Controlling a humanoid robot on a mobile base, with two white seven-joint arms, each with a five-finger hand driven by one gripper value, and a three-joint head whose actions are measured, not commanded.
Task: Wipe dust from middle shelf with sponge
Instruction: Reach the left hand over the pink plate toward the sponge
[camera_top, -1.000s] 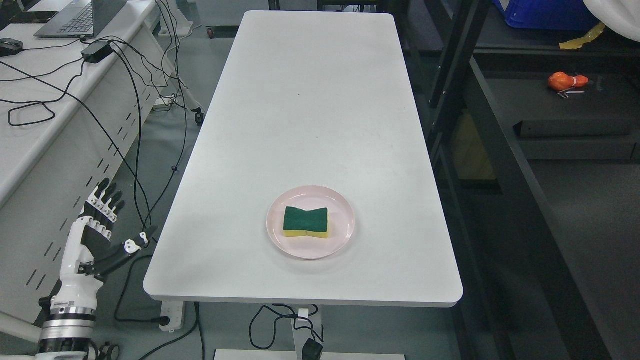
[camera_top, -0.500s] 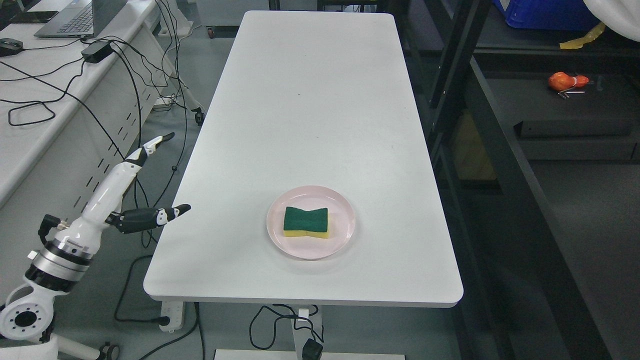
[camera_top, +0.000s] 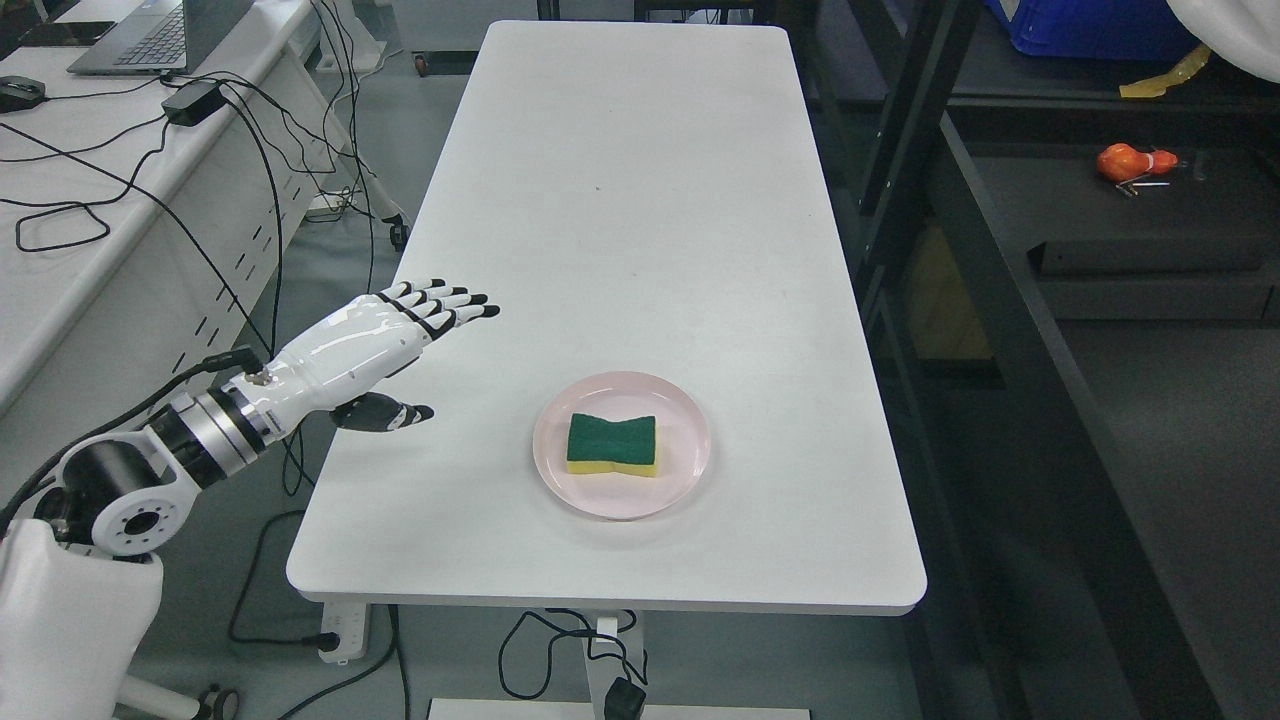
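Step in hand: the reach for the sponge is judged to be under way; nothing has been picked up yet, and no wiping has begun.

Left hand: held above the left edge of the worktop, palm down, well apart from the sponge.

Fingers: stretched out nearly straight and close together, with the thumb set apart underneath; nothing is held.

Right hand: not seen in the head view.

Sponge: green scouring face up, yellow foam below, waisted in outline; it lies flat in the middle of the pink plate, untouched.

Pink plate: set on the near part of the worktop, a little right of centre.

Shelf unit: a dark frame just beside the right edge of the worktop. Which board is the middle shelf cannot be told with certainty, since the unit is dark and cut off by the picture edge.

Orange object: it lies on one shelf board, far right.

Next move, as judged: the hand would have to be carried right and lowered over the plate, the fingers and thumb closed across the sponge's narrow waist, and the sponge lifted clear of the rim before it is carried to the shelf.

Change from the earlier frames: a second ago the left hand was low beside the worktop's near left corner, fingers upward; half a second ago it was raised and turned edge-on; now it is over the worktop edge. Sponge and plate are unmoved.
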